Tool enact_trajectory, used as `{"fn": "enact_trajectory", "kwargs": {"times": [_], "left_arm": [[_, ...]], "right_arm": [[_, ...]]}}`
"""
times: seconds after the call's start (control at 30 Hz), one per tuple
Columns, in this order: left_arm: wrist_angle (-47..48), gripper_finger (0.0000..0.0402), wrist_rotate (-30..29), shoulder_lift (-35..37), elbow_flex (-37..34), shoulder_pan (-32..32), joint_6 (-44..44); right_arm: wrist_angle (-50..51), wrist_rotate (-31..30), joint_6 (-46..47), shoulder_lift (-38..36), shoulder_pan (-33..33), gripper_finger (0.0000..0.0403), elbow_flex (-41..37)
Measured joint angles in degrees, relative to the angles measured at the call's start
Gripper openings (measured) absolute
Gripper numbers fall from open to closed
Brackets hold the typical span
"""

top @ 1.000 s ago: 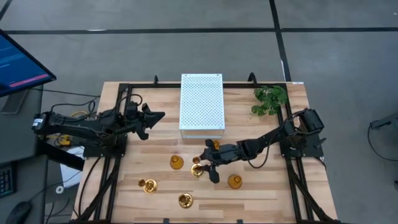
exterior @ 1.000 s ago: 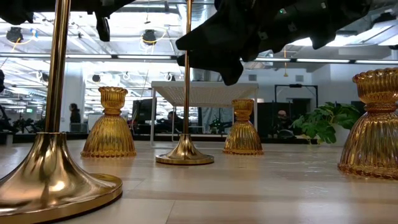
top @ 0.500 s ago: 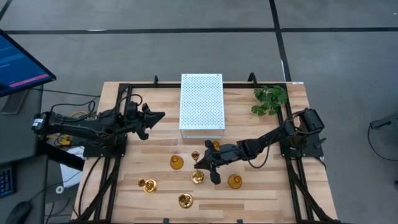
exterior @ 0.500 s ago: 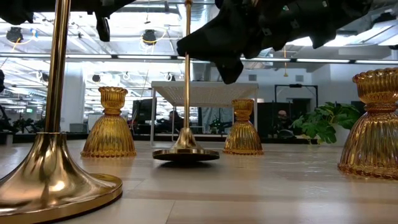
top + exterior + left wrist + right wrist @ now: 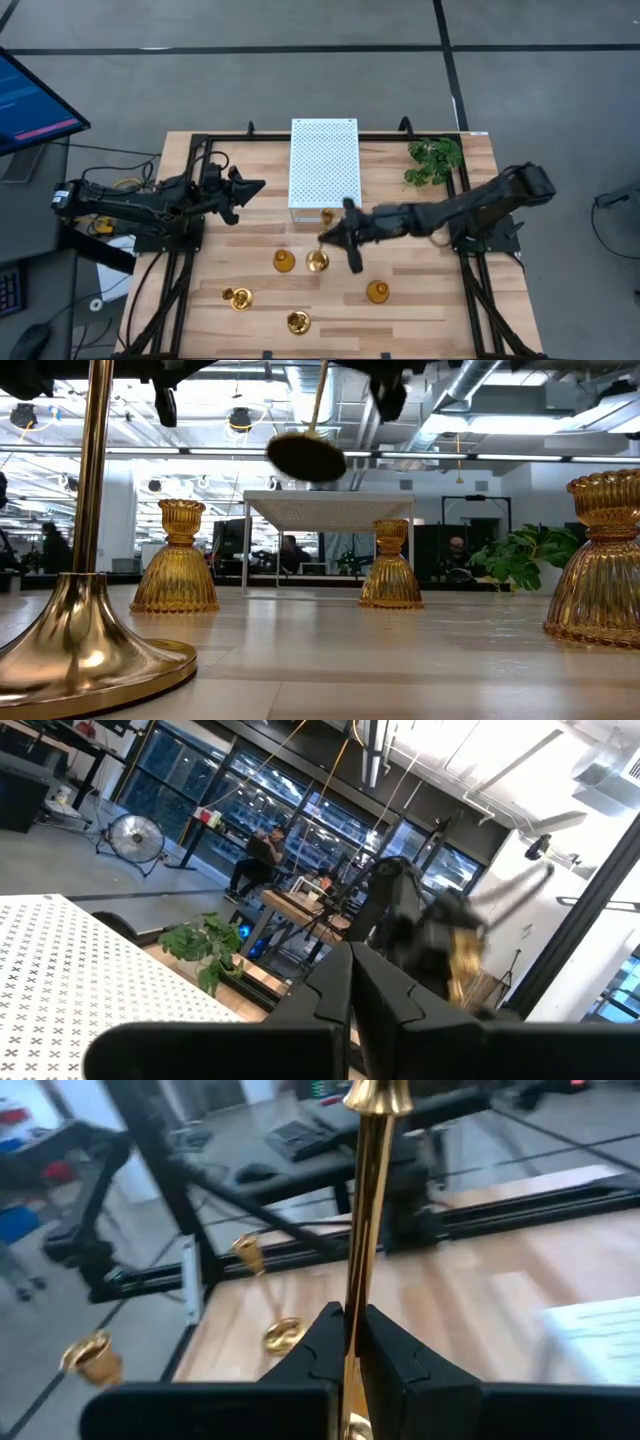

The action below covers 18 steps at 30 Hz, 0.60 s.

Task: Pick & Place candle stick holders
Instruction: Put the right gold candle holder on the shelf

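Gold candle stick holders stand about the table's middle and near part: squat ones (image 5: 284,262) (image 5: 377,291) and two more (image 5: 238,298) (image 5: 298,322) near the front. My right gripper (image 5: 326,240) is shut on a tall thin-stemmed holder (image 5: 306,457), raised above the table just in front of the white box. Its round base (image 5: 317,262) points to the near side and its top (image 5: 327,215) to the box. My left gripper (image 5: 258,186) waits shut at the far left, touching nothing. My right gripper pinches the tall holder's thin stem (image 5: 352,1330) between its two fingers, about midway along it. The fingers come from the table's right and lie across the stem. The holder is lifted clear and tilted, base (image 5: 306,457) lowest and toward the near edge.
A white perforated box (image 5: 324,163) stands at the far middle and a green plant (image 5: 433,160) at the far right. In the low view, ribbed squat holders (image 5: 175,560) (image 5: 390,565) (image 5: 600,560) and another tall one (image 5: 85,610) stand on the table. Black rails run along both sides.
My right gripper has taken the tall holder by its stem and raised it off the table, moving up and toward the far edge, near the white box. The holder stood upright on its base; now it hangs clear and tilted.
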<state>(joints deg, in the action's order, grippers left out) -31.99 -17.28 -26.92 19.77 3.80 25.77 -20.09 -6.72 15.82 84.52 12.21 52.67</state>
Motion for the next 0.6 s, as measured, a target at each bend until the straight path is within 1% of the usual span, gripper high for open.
{"fn": "enact_trajectory", "kwargs": {"times": [0.17,0.33,0.47,0.6], "left_arm": [[-0.2,0.0008,0.0,0.0,0.0,0.0,0.0],[-0.2,0.0008,0.0,0.0,0.0,0.0,0.0],[-0.6,0.0008,0.0,0.0,0.0,0.0,0.0],[-0.7,0.0008,0.0,0.0,0.0,0.0,0.0]], "right_arm": [[15.4,0.0,-3.7,-6.3,-5.3,0.0008,7.1],[27.6,0.0,-11.3,-8.6,-12.9,0.0009,15.2],[29.6,2.4,-16.0,-8.6,-21.2,0.001,18.9],[29.3,6.0,-18.3,-8.2,-30.3,0.001,19.6]]}}
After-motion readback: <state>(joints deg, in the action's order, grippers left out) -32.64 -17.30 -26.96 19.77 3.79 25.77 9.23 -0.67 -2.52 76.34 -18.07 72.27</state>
